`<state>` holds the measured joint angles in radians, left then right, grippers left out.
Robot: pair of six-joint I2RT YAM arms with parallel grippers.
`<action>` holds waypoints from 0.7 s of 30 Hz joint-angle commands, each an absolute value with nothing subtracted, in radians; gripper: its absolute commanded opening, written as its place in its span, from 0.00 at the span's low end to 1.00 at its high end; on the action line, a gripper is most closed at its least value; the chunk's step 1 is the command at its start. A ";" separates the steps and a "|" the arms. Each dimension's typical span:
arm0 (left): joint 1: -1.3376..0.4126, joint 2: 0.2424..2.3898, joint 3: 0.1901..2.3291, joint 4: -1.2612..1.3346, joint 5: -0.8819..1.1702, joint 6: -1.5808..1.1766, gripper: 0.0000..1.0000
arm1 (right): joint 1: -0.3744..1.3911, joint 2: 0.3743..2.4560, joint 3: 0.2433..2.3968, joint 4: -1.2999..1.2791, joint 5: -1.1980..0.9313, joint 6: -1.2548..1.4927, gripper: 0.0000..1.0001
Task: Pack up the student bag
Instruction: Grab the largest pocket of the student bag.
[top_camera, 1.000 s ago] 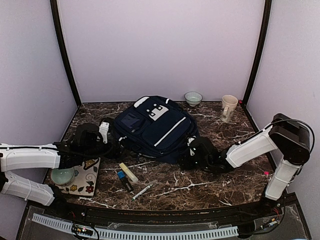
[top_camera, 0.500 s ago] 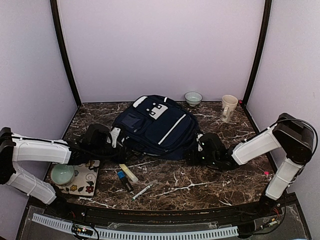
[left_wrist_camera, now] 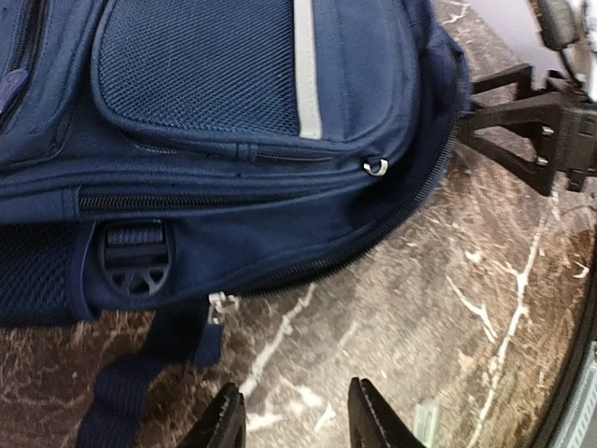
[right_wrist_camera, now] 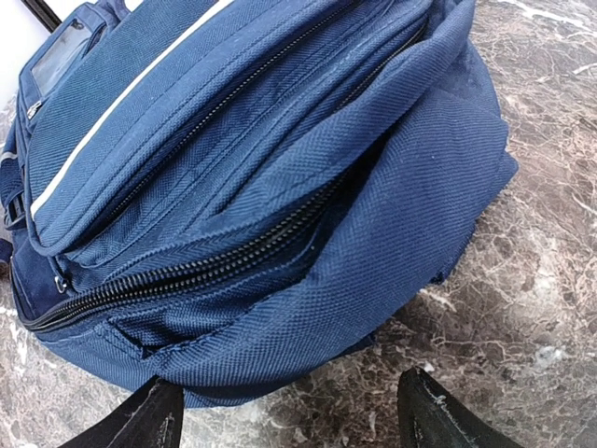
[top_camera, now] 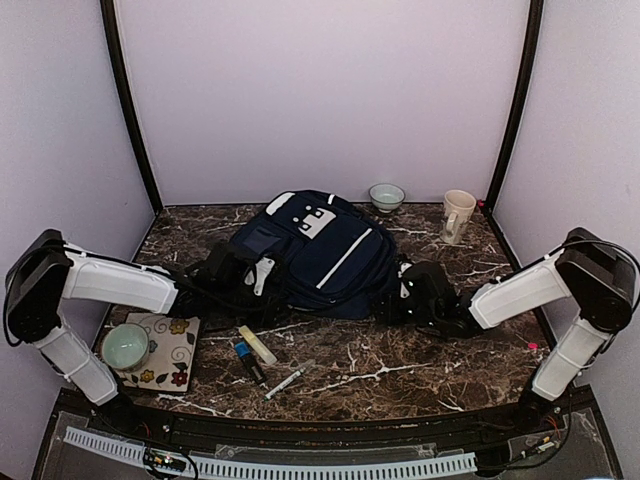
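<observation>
The student bag (top_camera: 320, 250) lies flat mid-table on the marble table (top_camera: 430, 365), between both arms. The right gripper (right_wrist_camera: 284, 403) stands wide open against its near right edge. The left gripper (left_wrist_camera: 298, 415), jaws partly apart and empty, hovers near a zipper pull (left_wrist_camera: 216, 306).

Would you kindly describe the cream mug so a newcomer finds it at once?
Find the large navy blue fabric backpack on the dark marble table. Behind it to the right stand two pale vessels. The cream ceramic mug is the taller one with a handle, right of the low round pale bowl.
</observation>
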<state>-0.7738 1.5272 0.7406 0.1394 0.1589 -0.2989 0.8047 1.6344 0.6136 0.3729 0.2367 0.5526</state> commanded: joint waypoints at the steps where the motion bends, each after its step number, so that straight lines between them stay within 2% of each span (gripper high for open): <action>1: -0.775 1.620 0.837 0.063 0.122 -0.265 0.39 | 0.793 1.601 0.598 0.386 0.269 0.564 0.79; 9: -0.775 1.741 0.923 0.031 0.047 -0.200 0.39 | 0.793 1.553 0.582 0.355 0.257 0.569 0.79; 21: -0.775 1.811 0.939 0.012 -0.009 -0.158 0.40 | 0.792 1.549 0.587 0.339 0.252 0.566 0.80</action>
